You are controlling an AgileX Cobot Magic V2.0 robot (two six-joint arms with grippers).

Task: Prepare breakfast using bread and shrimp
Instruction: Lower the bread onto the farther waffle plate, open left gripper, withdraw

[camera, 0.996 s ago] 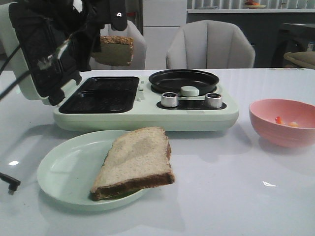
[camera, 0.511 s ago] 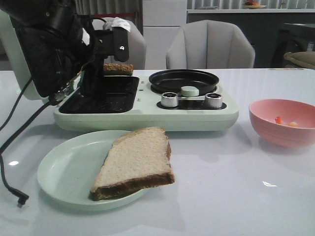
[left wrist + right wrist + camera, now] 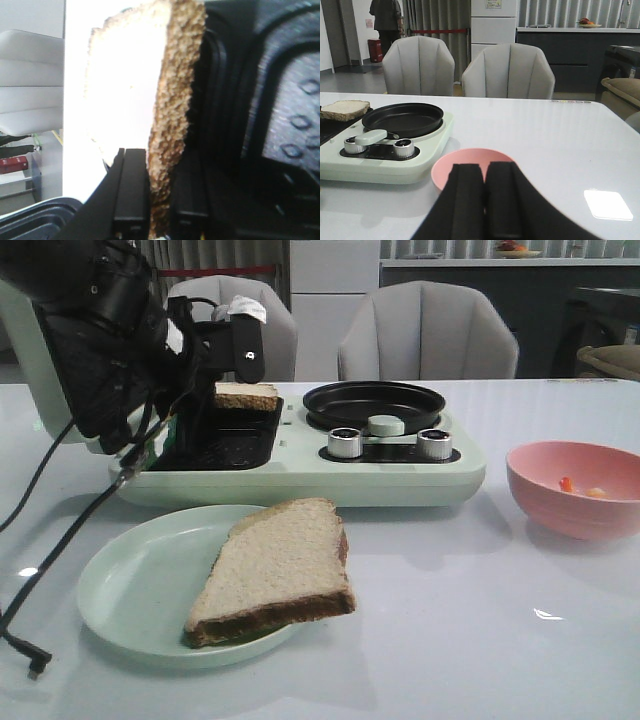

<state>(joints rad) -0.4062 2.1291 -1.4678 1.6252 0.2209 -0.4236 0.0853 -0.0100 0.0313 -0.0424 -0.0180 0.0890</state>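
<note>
Since a second ago the left gripper (image 3: 232, 390) has come down from high above the breakfast maker (image 3: 300, 455), the bread slice (image 3: 246, 395) going from hanging on edge to lying flat over the back of the dark grill tray (image 3: 215, 435). Left gripper clenched on this slice: wrist view shows the two black fingers (image 3: 132, 192) pinching its crust. Open lid (image 3: 70, 360) stands behind the arm at the maker's left end. Round black pan (image 3: 373, 403) and two silver knobs (image 3: 345, 442) occupy its right half. Second bread slice (image 3: 275, 570) lies on the pale green plate (image 3: 130, 590) near the worktop (image 3: 450, 640) front edge. Right gripper (image 3: 485, 200) pressed together, empty, in front of the pink bowl (image 3: 575, 485) near the worktop's right edge; shrimp (image 3: 580, 487) lie inside it.
</note>
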